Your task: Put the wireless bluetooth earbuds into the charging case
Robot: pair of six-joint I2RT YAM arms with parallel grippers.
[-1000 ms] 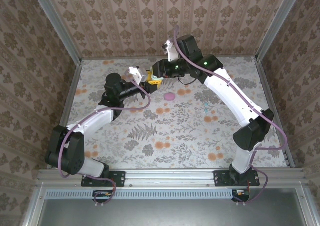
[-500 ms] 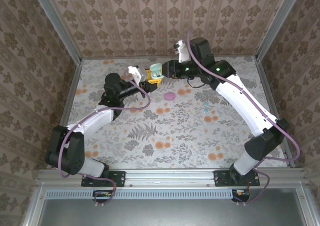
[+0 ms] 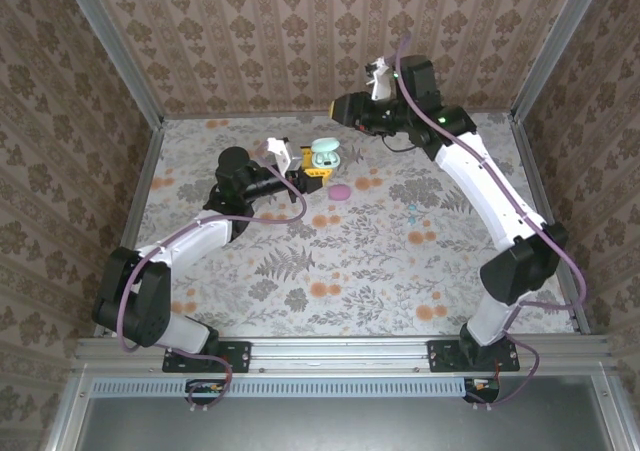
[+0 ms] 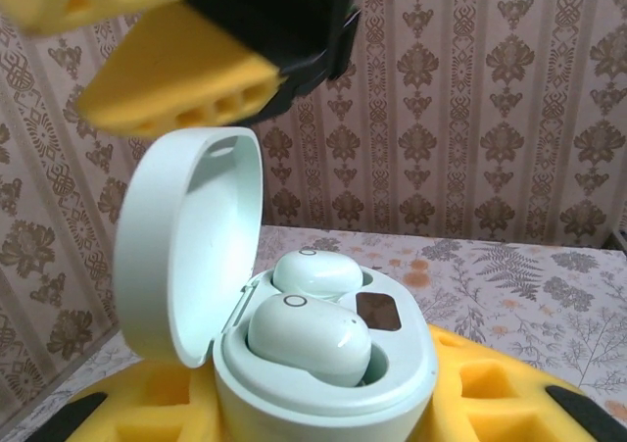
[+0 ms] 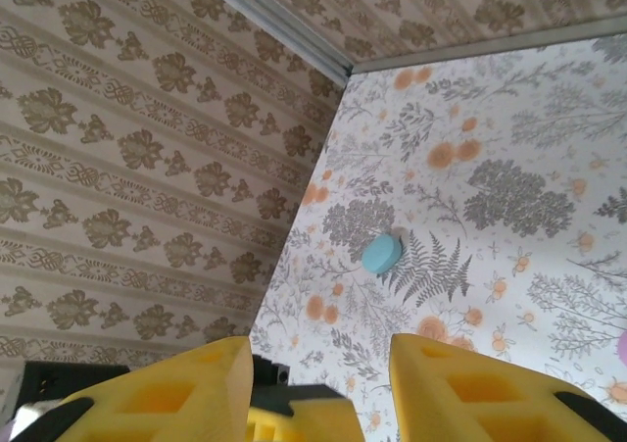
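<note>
Both pale mint plastic earbuds [image 4: 309,336] are seated in the open mint pebble-shaped case [image 4: 323,403], which is gripped by the left end effector [image 3: 305,169], the right end effector [image 5: 321,378] is spread and empty, and only closing the lid seems left.

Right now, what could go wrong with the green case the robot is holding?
The left hand holds the case with its lid wide open, so a tilt or bump could spill the buds. The near bud also seems to sit a bit high, so the lid might not shut over it.
</note>
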